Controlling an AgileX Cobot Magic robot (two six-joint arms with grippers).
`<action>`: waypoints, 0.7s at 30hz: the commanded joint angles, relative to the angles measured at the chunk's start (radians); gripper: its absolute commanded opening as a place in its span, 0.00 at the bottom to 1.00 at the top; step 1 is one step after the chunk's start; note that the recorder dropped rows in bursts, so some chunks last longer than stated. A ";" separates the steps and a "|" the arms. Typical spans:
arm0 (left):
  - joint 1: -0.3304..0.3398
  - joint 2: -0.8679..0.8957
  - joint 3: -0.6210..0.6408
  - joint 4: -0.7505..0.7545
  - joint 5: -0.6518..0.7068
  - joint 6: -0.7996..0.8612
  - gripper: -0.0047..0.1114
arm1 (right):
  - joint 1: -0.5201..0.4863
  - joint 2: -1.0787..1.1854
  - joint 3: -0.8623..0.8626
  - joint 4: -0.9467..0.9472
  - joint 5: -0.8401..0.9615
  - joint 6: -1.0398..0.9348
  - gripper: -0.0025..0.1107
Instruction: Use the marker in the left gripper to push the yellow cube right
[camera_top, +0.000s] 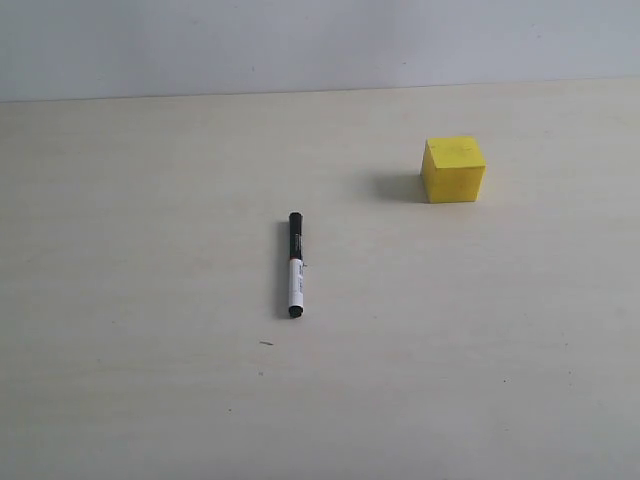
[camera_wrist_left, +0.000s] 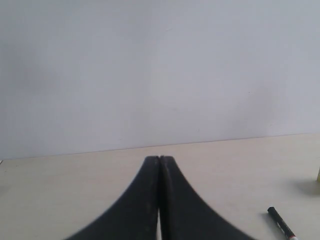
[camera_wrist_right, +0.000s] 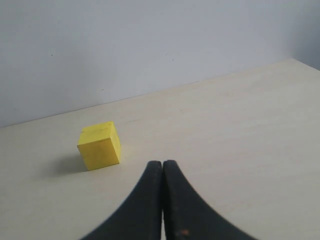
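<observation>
The marker (camera_top: 295, 264) lies mid-frame on the desk (camera_top: 150, 200), the yellow cube (camera_top: 454, 169) upper right; the left gripper (camera_wrist_left: 159, 160) and right gripper (camera_wrist_right: 162, 164) are both pressed together, empty.

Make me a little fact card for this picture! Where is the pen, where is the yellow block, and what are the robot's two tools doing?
Pen: slim black-and-white marker, lying flat on the pale beige table, nothing holding it
Block: small yellow matte cube, farther back and right of the marker, not touching it
Left tool: black left tool, shut, empty
Right tool: black right tool, shut, empty
Pushing: not started yet
</observation>
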 joint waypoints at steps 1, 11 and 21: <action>0.004 -0.007 0.006 0.002 -0.013 -0.001 0.04 | 0.001 -0.005 0.004 -0.002 -0.013 -0.002 0.02; 0.004 -0.051 0.219 0.002 -0.280 -0.001 0.04 | 0.001 -0.005 0.004 -0.002 -0.013 -0.002 0.02; 0.004 -0.070 0.484 0.004 -0.424 -0.001 0.04 | 0.001 -0.005 0.004 -0.002 -0.006 -0.002 0.02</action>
